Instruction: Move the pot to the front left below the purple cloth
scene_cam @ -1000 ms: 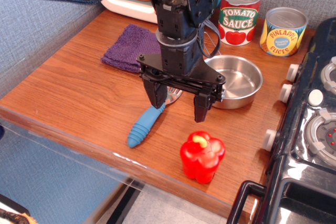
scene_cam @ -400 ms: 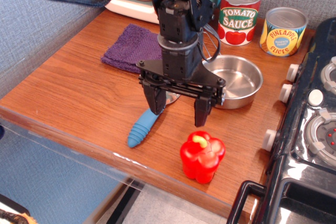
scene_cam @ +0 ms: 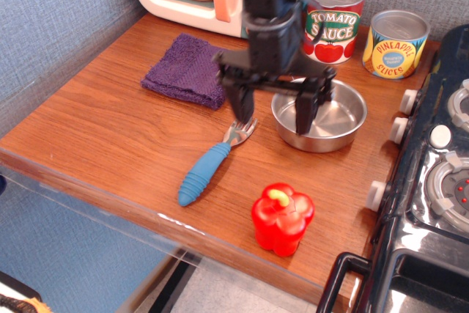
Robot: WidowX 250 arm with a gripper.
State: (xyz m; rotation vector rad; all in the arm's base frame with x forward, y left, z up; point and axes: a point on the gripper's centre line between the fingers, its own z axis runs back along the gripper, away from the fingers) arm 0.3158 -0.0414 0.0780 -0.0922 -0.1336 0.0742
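The pot [scene_cam: 330,119] is a shallow shiny steel pan on the wooden counter, right of centre, in front of the tomato sauce can. The purple cloth [scene_cam: 183,70] lies flat at the back left of the counter. My gripper [scene_cam: 272,110] is open, its black fingers pointing down. The left finger [scene_cam: 239,102] hangs over the fork's head and the right finger [scene_cam: 305,111] hangs over the pot's left inner side. The pot's left rim sits between the two fingers. I cannot tell whether a finger touches it.
A blue-handled fork [scene_cam: 209,165] lies in front of the cloth. A red toy pepper [scene_cam: 282,218] stands near the front edge. A tomato sauce can [scene_cam: 334,21] and a pineapple can [scene_cam: 396,43] stand at the back. A toy stove [scene_cam: 432,181] borders the right side.
My gripper has moved back and to the right, from above the fork's head to the pot's left rim. It stays open. The pot, the cloth and the fork have not moved.
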